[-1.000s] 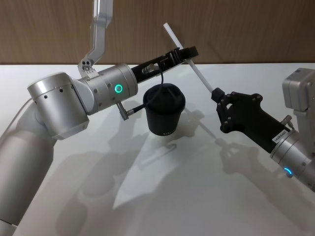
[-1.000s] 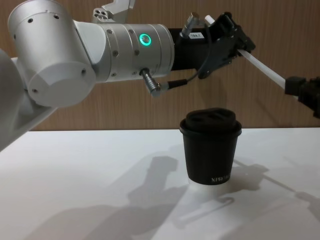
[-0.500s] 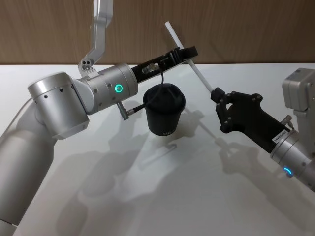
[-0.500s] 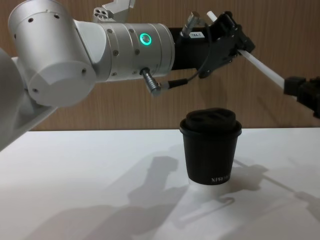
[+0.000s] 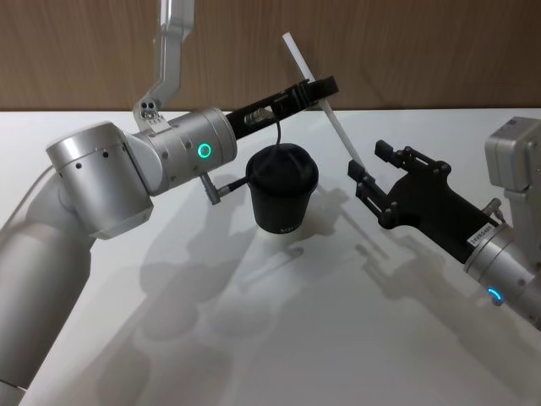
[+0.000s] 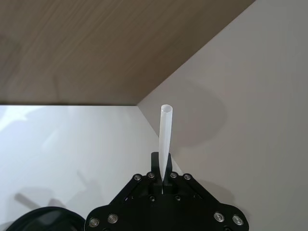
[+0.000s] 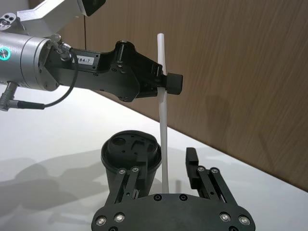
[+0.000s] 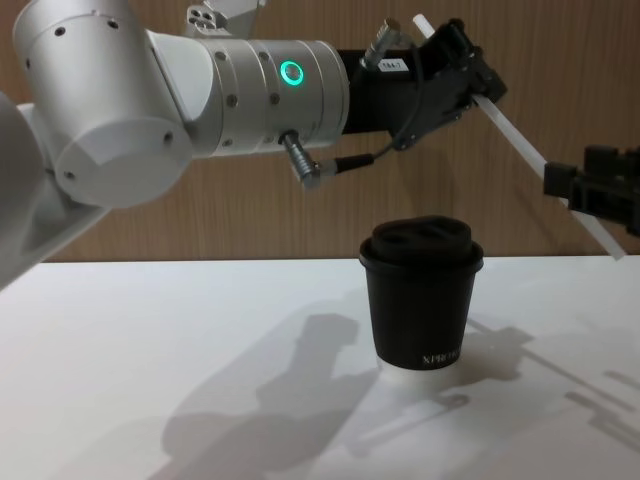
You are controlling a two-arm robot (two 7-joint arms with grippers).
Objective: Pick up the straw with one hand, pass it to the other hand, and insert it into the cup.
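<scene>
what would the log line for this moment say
phase: handover | left gripper: shut on straw, above cup | right gripper: open around straw's lower end | straw: not yet in cup

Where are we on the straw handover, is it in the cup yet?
Pickup and handover look done: the left claw is shut on the slanted straw, while the right claw is open around its lower end. Still to do: back the right claw off and push the straw into the cup, which has nothing in it yet.

Tabletop point(image 5: 321, 338) bare near me — free passage. Cup point(image 5: 282, 196) blocks centre, under my left end effector point(image 5: 317, 89); straw point(image 5: 340, 131) slants across to my right end effector point(image 5: 368, 162).
</scene>
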